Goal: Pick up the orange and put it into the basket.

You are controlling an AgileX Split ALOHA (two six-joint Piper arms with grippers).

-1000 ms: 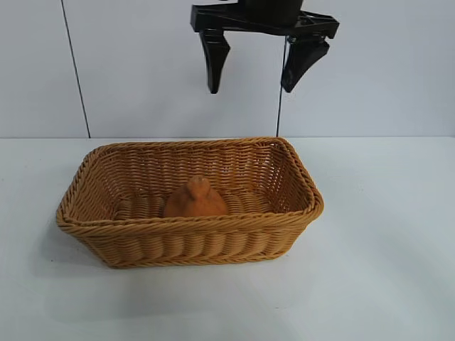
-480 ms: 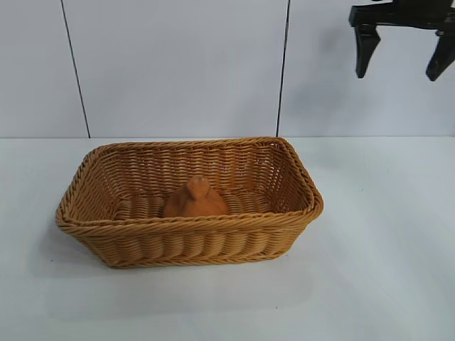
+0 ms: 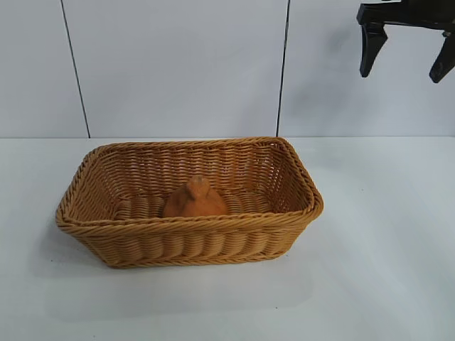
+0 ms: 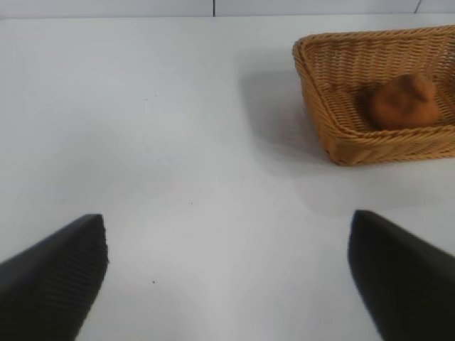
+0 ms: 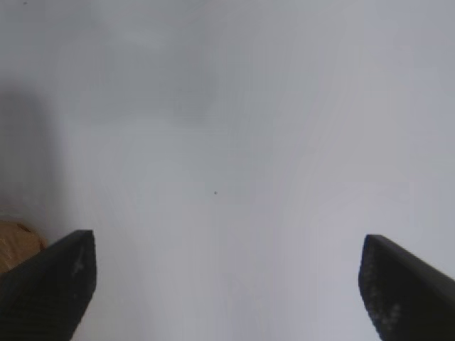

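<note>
The orange (image 3: 195, 199) lies inside the wicker basket (image 3: 185, 226), near the middle of its floor and free of any grip. High at the right, well above the table and clear of the basket, my right gripper (image 3: 401, 77) hangs open and empty. Its wrist view shows its open fingers (image 5: 50, 284) over bare table with a sliver of the basket (image 5: 13, 245) at the edge. My left gripper (image 4: 227, 219) is open over bare table and out of the exterior view. From it the basket (image 4: 313, 78) and the orange (image 4: 404, 101) show some way off.
The white table (image 3: 384, 234) spreads around the basket on all sides. A white panelled wall (image 3: 178, 64) with dark seams stands behind it.
The right gripper swung from above the basket's back rim to the upper right, still open and empty. The orange and the basket have not moved.
</note>
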